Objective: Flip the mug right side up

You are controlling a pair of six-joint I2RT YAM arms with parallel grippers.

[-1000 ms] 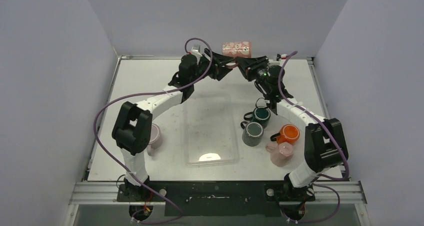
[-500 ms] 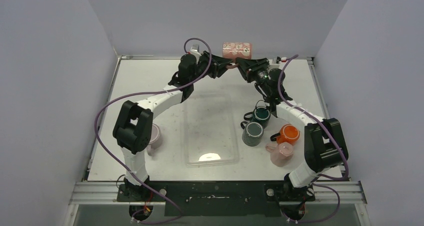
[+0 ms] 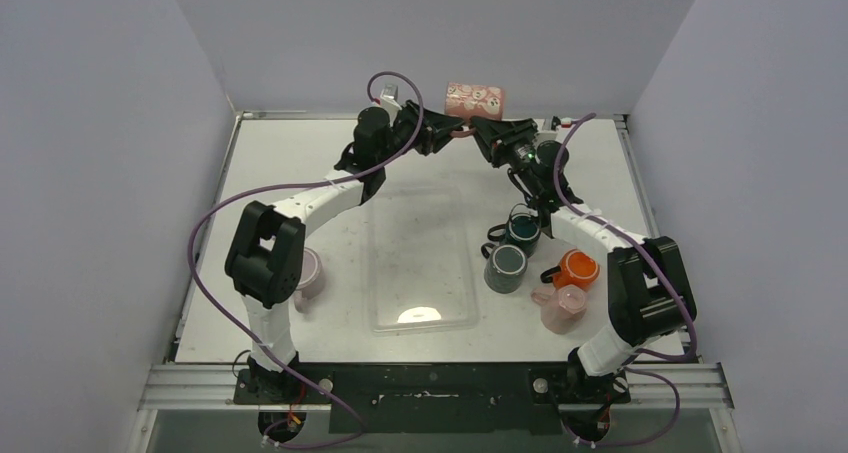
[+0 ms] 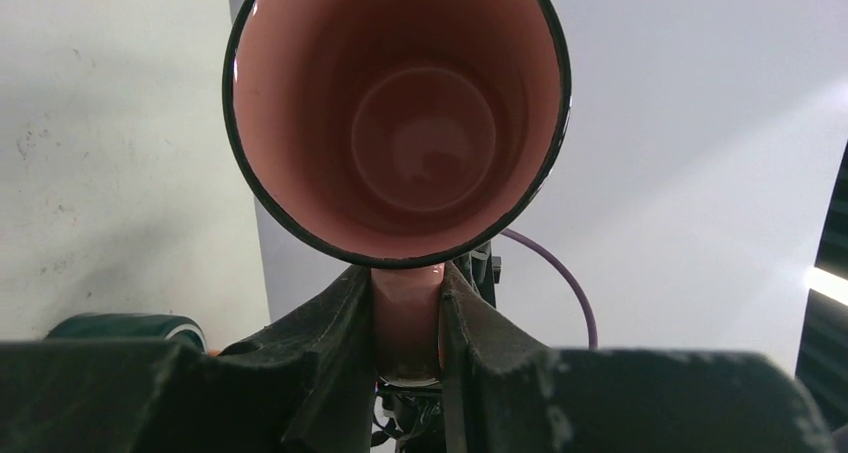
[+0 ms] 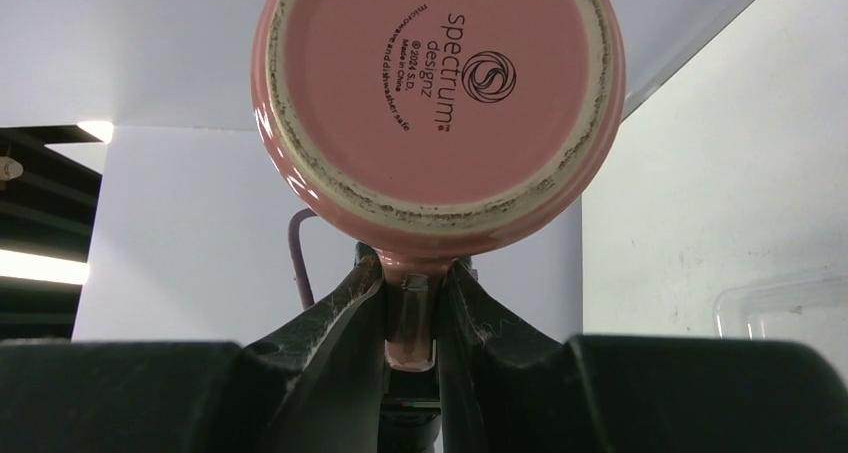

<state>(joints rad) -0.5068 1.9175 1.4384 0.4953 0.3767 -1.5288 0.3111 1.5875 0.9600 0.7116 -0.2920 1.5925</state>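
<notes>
The pink patterned mug hangs on its side in the air above the table's far edge, mouth to the left and base to the right. My left gripper comes in from the left and is shut on the mug's handle. The left wrist view looks straight into the open mouth of the mug, above the left gripper. My right gripper is shut on the same handle from the other side. The right wrist view shows the stamped base of the mug, with the right gripper below it.
A clear plastic tray lies mid-table. Right of it stand upside down a dark teal mug, a grey mug, an orange mug and a pale pink mug. Another pale pink mug sits behind the left arm.
My left gripper has closed on the mug's handle. Both arms and the mug have barely moved; the right gripper kept its hold.
</notes>
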